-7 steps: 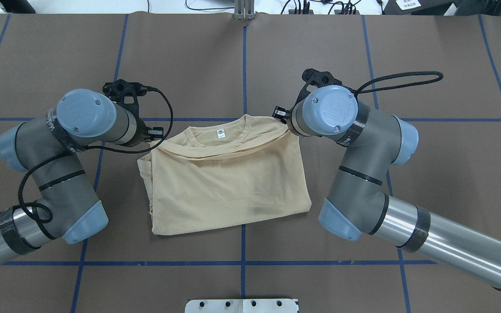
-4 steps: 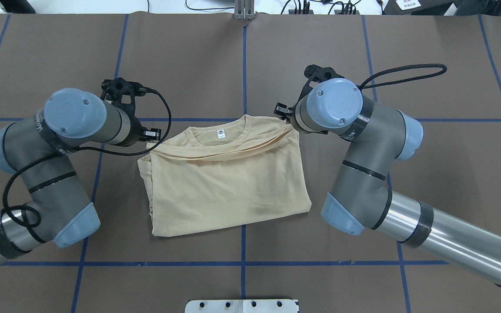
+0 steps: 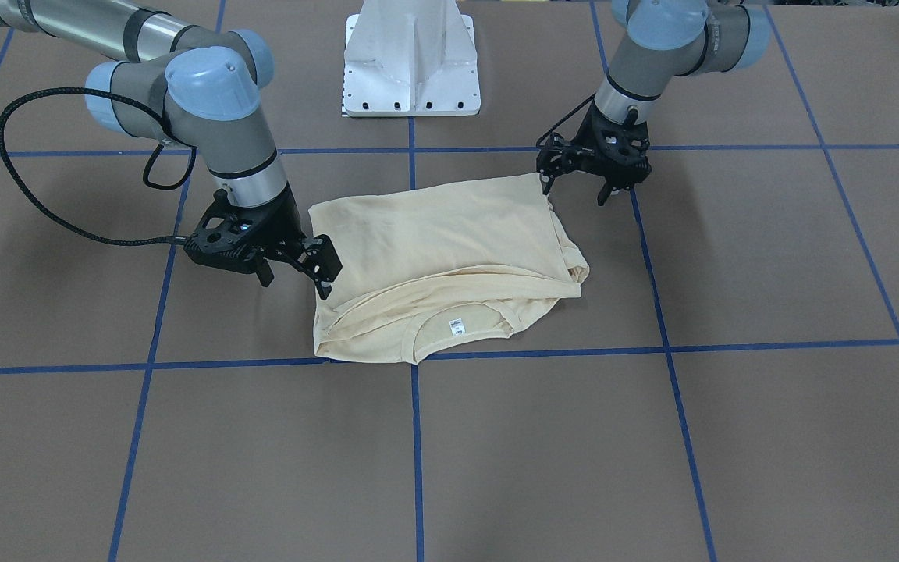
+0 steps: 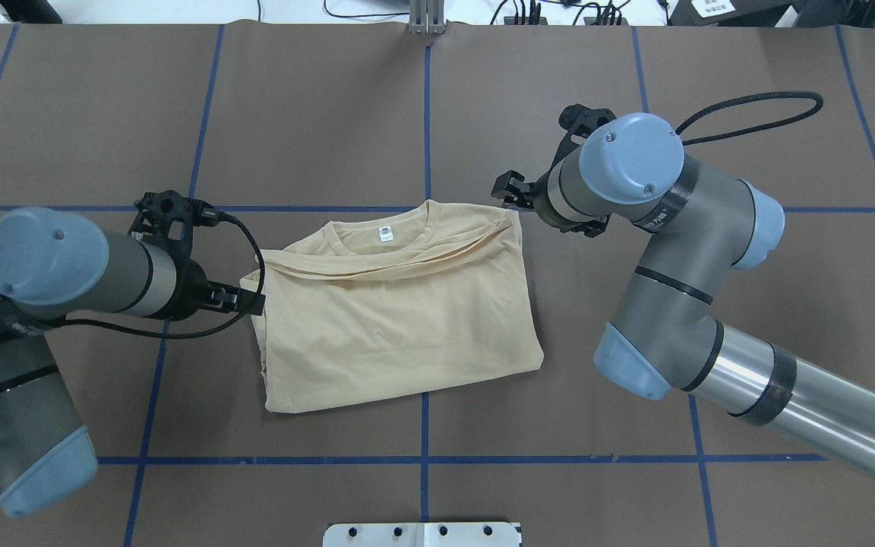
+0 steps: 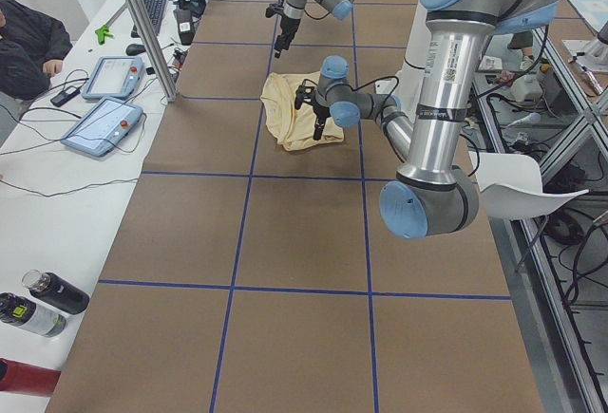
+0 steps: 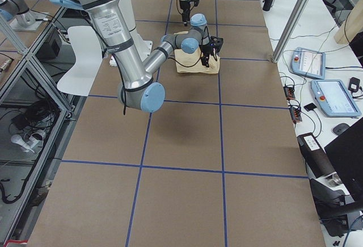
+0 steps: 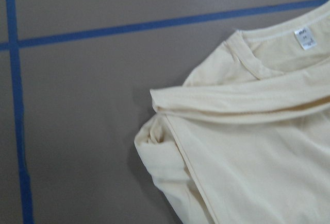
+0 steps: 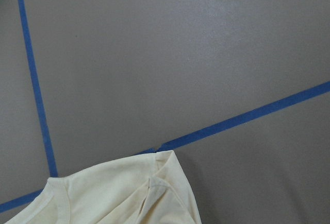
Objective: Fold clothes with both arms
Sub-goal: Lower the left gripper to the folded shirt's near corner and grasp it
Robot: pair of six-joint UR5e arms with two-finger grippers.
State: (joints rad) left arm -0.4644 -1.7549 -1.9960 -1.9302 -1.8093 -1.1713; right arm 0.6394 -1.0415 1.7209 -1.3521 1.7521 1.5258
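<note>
The cream T-shirt (image 4: 399, 319) lies folded flat on the brown tabletop (image 4: 331, 114), with its neck label (image 4: 385, 234) at the end far from my base. My left end effector (image 3: 574, 193) is spread wide and holds nothing, just beside the shirt's left side. My right end effector (image 3: 296, 281) is also spread and empty, just beside the right side toward the collar, and blue tape lines (image 4: 426, 114) cross the tabletop around it.
</note>
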